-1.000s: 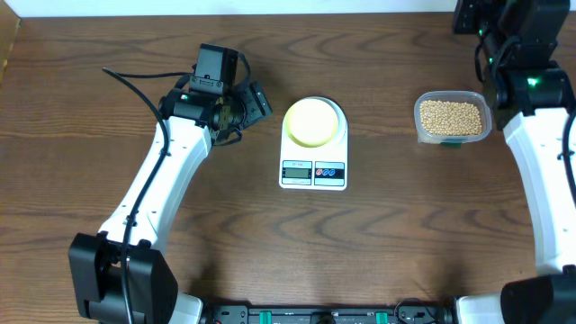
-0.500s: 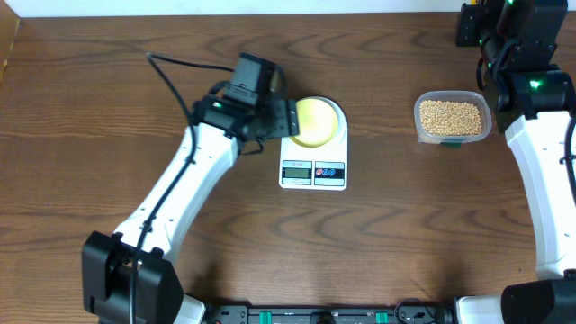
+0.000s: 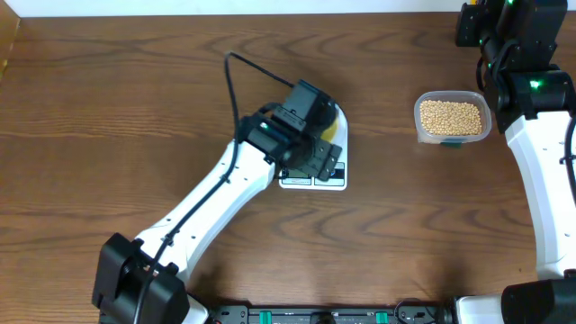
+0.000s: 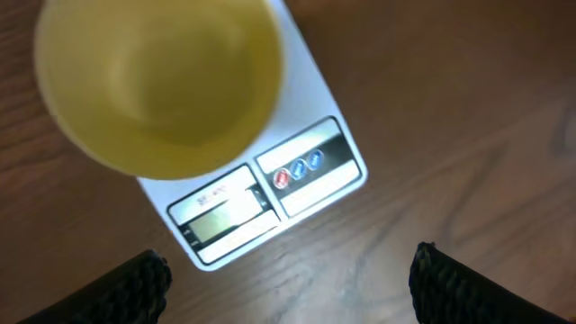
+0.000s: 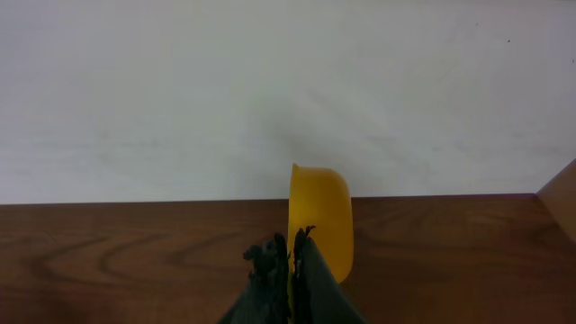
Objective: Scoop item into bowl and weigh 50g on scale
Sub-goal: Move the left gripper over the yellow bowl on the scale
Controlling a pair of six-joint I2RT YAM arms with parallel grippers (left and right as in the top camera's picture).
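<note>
- Spanning every view, the brown wooden table [image 3: 108,108] carries the white flat digital kitchen scale [image 4: 315,171]. This scale is the landmark for all places below.
- Left arm [image 3: 225,193], white and black: it reaches over the scale and hides most of it from overhead. A careless descent here could press the platform or nudge the bowl and falsify the reading.
- Left gripper [image 4: 292,301]: its jaws are spread wide and hold nothing, hanging above the scale's display edge. Only the two dark fingertips show, at the frame's lower corners.
- Right arm [image 3: 540,135]: it is far from the scale, and the overhead frame cuts off its wrist.
- Clear rectangular plastic tub [image 3: 418,119]: it stands well apart from the scale, on the right arm's side. A scoop dragged against its wall might tip or slide it.
- Small round pale-yellow bowl [image 4: 157,81]: it sits on the scale's platform, away from the display, and looks empty, so no weighing has begun.
- Bright yellow scoop [image 5: 322,216]: it is seen edge-on, so its contents cannot be made out.
- Right gripper [image 5: 290,270]: its fingers are clamped tight on the scoop's handle.
- Grey LCD display [image 4: 220,214]: its digits are unreadable, so whether the scale is zeroed cannot be told.
- Small round tan beans [image 3: 450,115]: all lie in the tub and none are at the scale. They would likely roll and scatter if the scoop tilted on its way across.
</note>
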